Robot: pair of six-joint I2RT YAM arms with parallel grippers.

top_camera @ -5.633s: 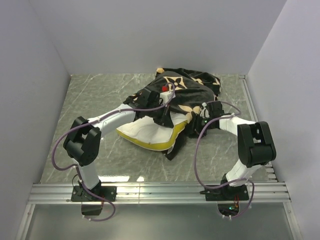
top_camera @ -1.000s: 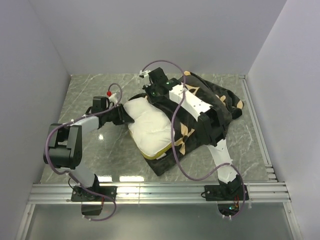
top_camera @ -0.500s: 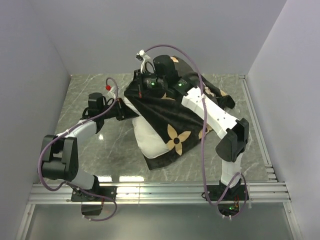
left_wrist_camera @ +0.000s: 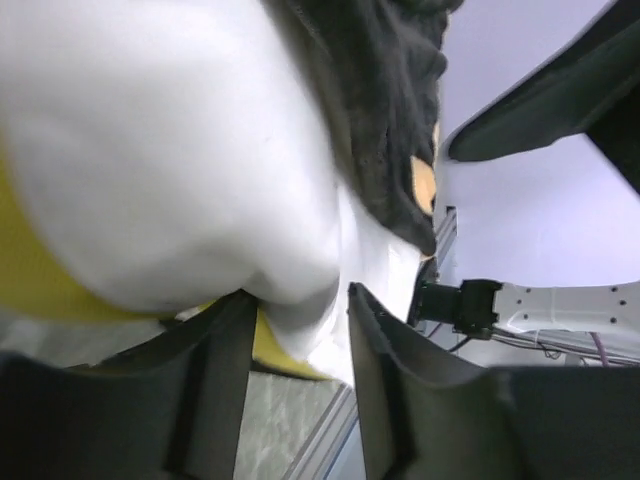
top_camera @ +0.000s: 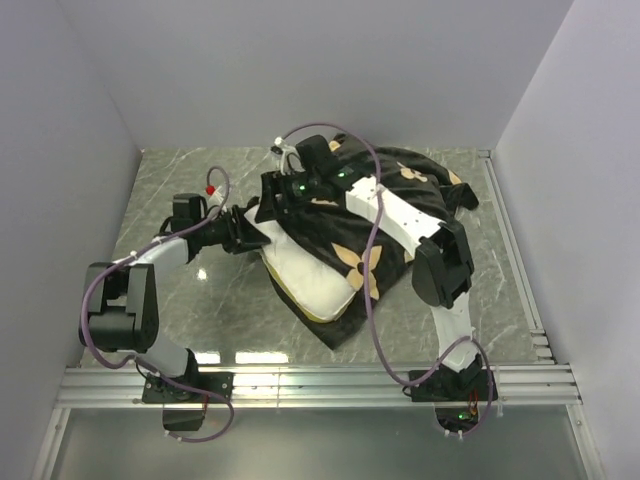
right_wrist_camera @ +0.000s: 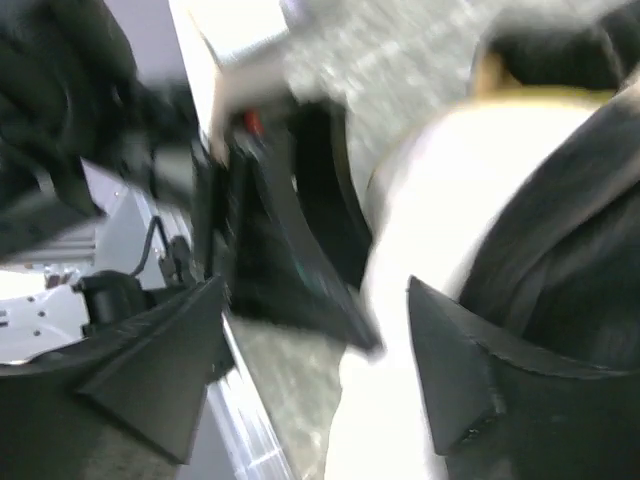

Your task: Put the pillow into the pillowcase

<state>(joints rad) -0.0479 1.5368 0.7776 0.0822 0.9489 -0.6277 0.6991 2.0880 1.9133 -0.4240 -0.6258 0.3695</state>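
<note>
Pillow [top_camera: 305,275] partly inside pillowcase [top_camera: 425,185], its corner between open fingers of left tool [left_wrist_camera: 300,300]; right tool [right_wrist_camera: 313,290] spread.

1. The table [top_camera: 170,190] is a grey-green marbled slab. In the right wrist view its speckled stone shows just beyond the right gripper's [top_camera: 272,192] fingers [right_wrist_camera: 150,360].
2. The pillow [top_camera: 300,272] lies on the stone. One white corner bulges into the gap between the left gripper's [top_camera: 250,235] fingers [left_wrist_camera: 215,390], with the yellow band just beside them.
3. The pillowcase [top_camera: 420,195] rests partly on the table, draped over the pillow's far half from the right gripper's fingers outward. A black corner lies on the stone under the pillow's near end.
4. A ribbed metal rail [top_camera: 320,385] borders the table's near edge, well apart from both sets of fingers.
</note>
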